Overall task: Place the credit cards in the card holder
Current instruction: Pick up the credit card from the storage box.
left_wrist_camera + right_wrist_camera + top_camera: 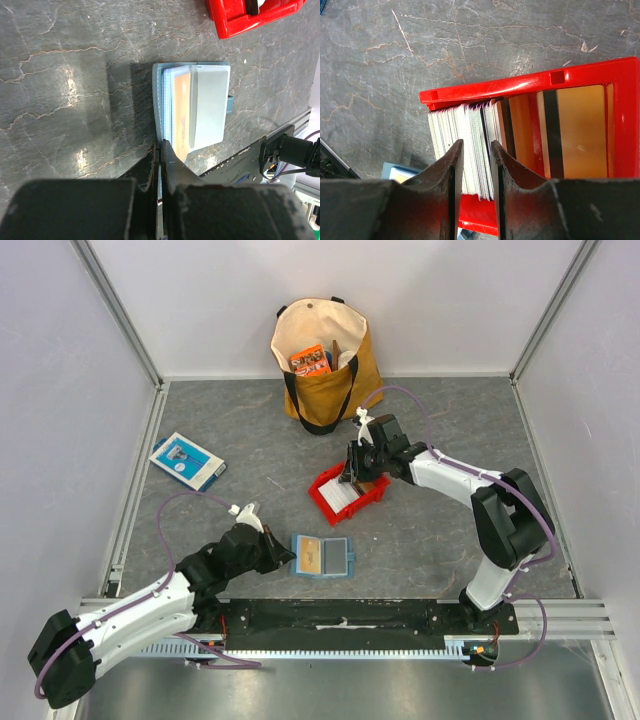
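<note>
The teal card holder [323,557] lies open near the table's front, with a tan card [181,115] and a grey card [210,105] in its pockets. My left gripper [161,142] is shut on the holder's near edge [158,100]; in the top view it [288,556] touches the holder's left side. A stack of white-grey credit cards [470,130] stands on edge in the red bin [520,85], and a tan card [580,130] lies flat beside them. My right gripper [476,144] is open, its fingers straddling part of the stack; in the top view it [352,478] is over the bin [325,502].
A tan tote bag [325,360] with boxes inside stands at the back centre. A blue-and-white flat box [187,461] lies at the left. The red bin's corner [240,22] shows beyond the holder in the left wrist view. White walls enclose the table.
</note>
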